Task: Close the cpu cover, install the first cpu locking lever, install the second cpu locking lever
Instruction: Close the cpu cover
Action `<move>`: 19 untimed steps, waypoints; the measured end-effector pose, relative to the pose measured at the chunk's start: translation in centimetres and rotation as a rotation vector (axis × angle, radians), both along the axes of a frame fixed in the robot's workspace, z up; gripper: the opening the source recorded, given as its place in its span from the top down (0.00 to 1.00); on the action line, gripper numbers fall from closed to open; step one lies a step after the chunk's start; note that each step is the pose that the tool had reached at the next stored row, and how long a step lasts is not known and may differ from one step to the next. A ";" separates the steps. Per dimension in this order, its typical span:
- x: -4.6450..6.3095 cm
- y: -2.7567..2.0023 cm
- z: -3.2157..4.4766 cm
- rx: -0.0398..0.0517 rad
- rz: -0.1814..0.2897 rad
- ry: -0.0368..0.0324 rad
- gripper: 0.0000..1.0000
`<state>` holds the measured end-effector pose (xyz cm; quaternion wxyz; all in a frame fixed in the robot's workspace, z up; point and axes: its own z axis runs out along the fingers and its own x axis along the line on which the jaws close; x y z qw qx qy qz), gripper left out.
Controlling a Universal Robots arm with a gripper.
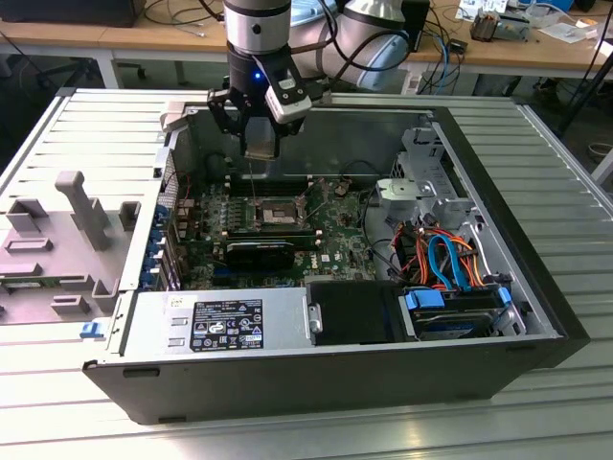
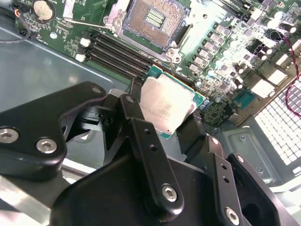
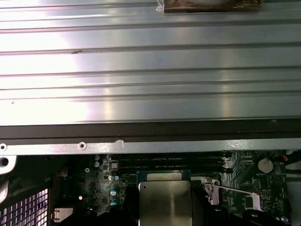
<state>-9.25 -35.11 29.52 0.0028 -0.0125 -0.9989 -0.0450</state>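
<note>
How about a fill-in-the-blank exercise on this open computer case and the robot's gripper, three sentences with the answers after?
1. The gripper is shut on a silver-topped ____.
2. In the exterior view the gripper hangs ____ the green motherboard.
3. The flat cables at the exterior view's right are blue and ____.
Missing words: processor; above; orange.

The cpu cover (image 1: 257,213), a small silvery square frame, sits mid-way across the green board (image 1: 335,244).
</note>
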 end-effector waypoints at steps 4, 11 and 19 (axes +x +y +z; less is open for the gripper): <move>0.0 0.00 0.02 -0.0001 0.000 0.0001 0.45; 0.0 -0.41 0.02 -0.0009 0.000 0.0002 0.45; 0.0 -1.12 -0.01 -0.0023 0.000 0.0002 0.45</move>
